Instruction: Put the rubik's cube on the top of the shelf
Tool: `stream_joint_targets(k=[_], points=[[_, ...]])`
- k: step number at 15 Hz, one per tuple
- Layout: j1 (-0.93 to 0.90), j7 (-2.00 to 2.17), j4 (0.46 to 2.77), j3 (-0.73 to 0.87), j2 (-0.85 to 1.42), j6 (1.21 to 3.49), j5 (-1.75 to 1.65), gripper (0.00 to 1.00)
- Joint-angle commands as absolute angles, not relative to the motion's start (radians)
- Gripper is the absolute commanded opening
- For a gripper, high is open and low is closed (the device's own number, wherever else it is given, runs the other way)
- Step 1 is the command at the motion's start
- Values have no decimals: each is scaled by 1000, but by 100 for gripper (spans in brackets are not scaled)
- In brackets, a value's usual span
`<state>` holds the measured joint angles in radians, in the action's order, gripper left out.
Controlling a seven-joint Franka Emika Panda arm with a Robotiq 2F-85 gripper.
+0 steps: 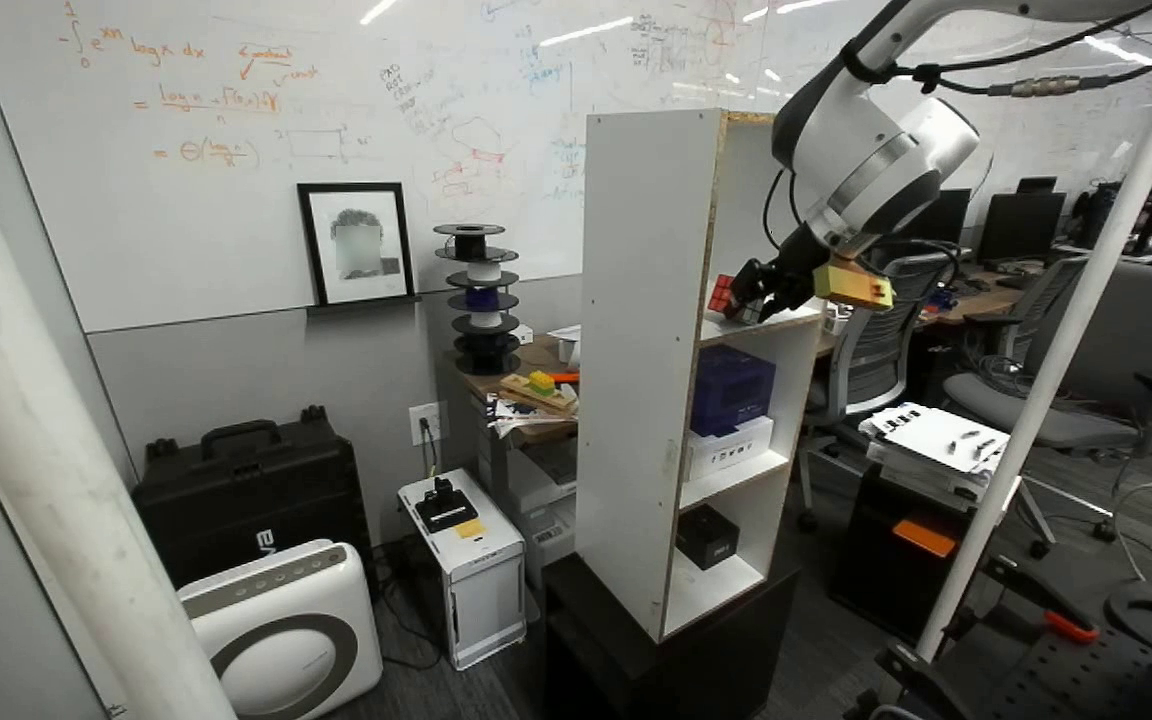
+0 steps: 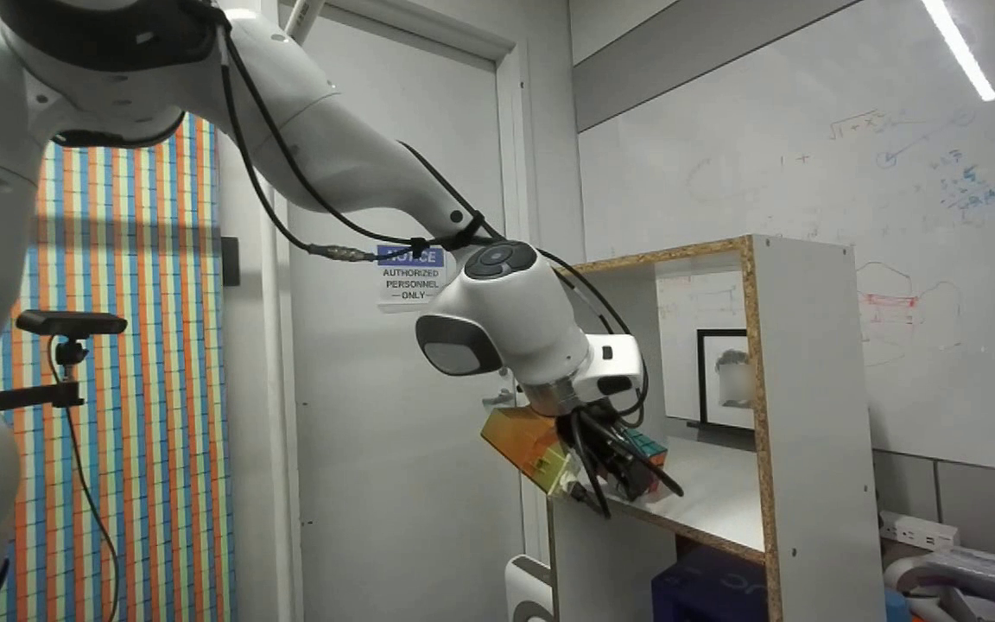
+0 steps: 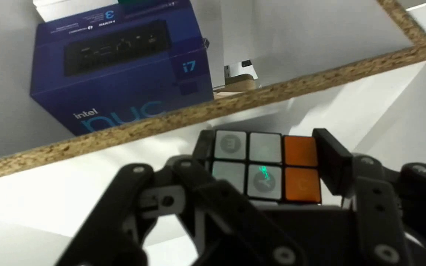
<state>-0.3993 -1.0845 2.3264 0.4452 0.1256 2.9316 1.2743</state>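
Note:
The rubik's cube shows white and orange stickers in the wrist view, between the two black fingers. My gripper is shut on it, one finger against each side. In both exterior views the cube is tilted and partly hidden by the gripper. It is inside the front opening of the upper compartment of the white shelf, low over the board that forms that compartment's floor. I cannot tell whether the cube touches this board.
A blue Intel NUC box stands on a white box in the middle compartment. A black box is in the lowest one. The shelf's side panel and particle-board top edge frame the opening. A spool stack stands behind.

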Motion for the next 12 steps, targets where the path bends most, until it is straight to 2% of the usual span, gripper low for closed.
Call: stream_joint_targets(k=[1,8,12], points=[[-424,-1081,2432,441,2,2962,1248,42],[-449,-1043,2581,404,-173,3065,1143,42],[-402,-864,2688,313,-245,3111,964,42]])
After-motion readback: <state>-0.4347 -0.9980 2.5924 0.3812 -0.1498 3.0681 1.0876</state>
